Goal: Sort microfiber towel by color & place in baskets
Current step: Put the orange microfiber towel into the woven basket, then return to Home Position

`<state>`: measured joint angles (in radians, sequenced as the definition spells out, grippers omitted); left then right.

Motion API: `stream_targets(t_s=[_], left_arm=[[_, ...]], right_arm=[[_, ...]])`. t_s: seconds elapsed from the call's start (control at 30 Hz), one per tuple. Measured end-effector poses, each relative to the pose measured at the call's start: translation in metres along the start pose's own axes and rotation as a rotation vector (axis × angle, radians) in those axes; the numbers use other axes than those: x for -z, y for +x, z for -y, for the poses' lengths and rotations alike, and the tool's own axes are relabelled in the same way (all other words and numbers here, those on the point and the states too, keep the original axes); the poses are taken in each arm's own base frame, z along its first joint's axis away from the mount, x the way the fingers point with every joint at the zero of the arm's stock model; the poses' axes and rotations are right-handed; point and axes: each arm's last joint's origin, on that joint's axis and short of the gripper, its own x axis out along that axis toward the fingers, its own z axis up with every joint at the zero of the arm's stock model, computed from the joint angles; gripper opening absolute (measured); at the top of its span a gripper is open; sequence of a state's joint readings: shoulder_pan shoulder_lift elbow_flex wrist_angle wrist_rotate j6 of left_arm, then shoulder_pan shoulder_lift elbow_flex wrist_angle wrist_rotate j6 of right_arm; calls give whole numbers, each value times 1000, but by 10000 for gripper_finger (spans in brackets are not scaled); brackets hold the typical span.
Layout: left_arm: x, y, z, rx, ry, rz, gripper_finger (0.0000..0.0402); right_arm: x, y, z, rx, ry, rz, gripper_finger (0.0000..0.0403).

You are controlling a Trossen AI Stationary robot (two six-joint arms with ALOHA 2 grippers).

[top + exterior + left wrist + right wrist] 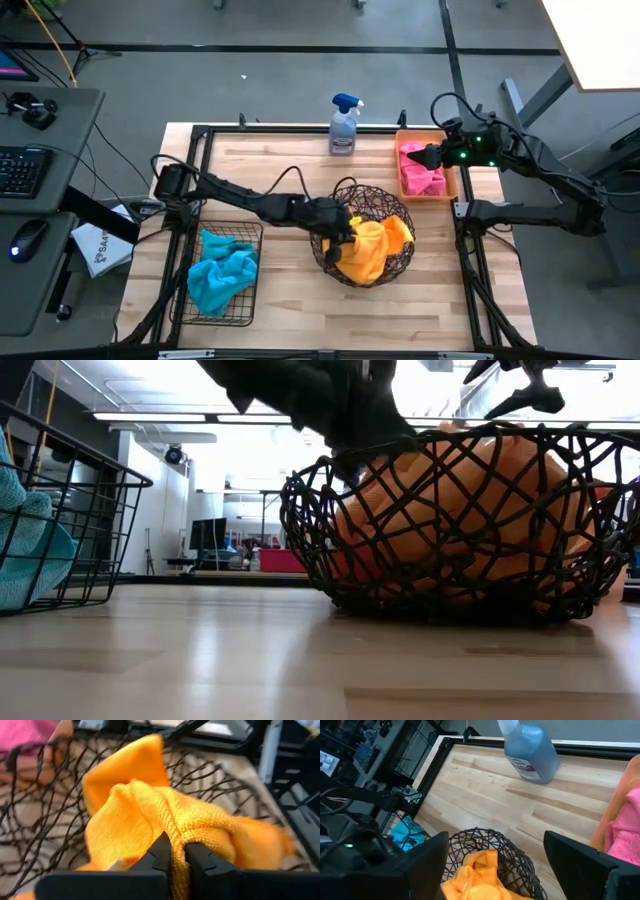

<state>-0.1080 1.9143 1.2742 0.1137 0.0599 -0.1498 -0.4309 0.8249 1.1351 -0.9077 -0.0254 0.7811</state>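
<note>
Orange-yellow towels (375,247) fill the round dark woven-wire basket (398,268) at the table's middle; one corner hangs over its right rim. My left gripper (178,854) is over the basket's left side, shut on an orange towel. Teal-blue towels (222,270) lie in the black wire-grid basket (180,300) at the near left. Pink towels (420,168) lie in the orange tray (449,172) at the far right. My right gripper (495,860) hovers open above that tray. My left gripper pinches a bunched fold of the orange towel (176,827) between its two fingertips, reaching into the round basket from the table's left side. Several layers gather at the pinch. The rest of the towel lies in the basket on the other orange cloth.
A blue-topped spray bottle (344,125) stands at the far edge, between the two arms. Bare wood lies along the near edge and between the baskets. A desk with a keyboard (22,170) and mouse sits off the table's left side.
</note>
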Motion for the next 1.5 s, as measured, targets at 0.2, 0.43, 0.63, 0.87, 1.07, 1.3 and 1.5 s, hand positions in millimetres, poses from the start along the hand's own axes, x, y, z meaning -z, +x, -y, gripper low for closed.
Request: stream_targets(t_s=[0.2, 0.43, 0.63, 0.87, 1.07, 1.3, 1.5], left_arm=[[-3, -1, -22, -68, -8, -6, 74], [-30, -18, -37, -16, 8, -225, 184], [-59, -47, -37, 129, 29, -405, 239], [-76, -119, -65, 45, -87, -393, 245], [-60, -207, -67, -81, -142, 7, 245], [24, -254, -51, -182, -266, 540, 244], [104, -249, -37, -203, -465, 799, 196]], right_arm=[[0, 0, 0, 5, 6, 5, 321], [-1, 0, 0, 10, 30, 14, 321], [-1, 0, 0, 10, 33, 14, 321], [0, 0, 0, 2, 49, 8, 321], [0, 0, -1, -10, 28, -3, 321], [-2, 5, -3, -22, -9, -8, 314], [-6, 17, -8, -56, -58, -31, 250]])
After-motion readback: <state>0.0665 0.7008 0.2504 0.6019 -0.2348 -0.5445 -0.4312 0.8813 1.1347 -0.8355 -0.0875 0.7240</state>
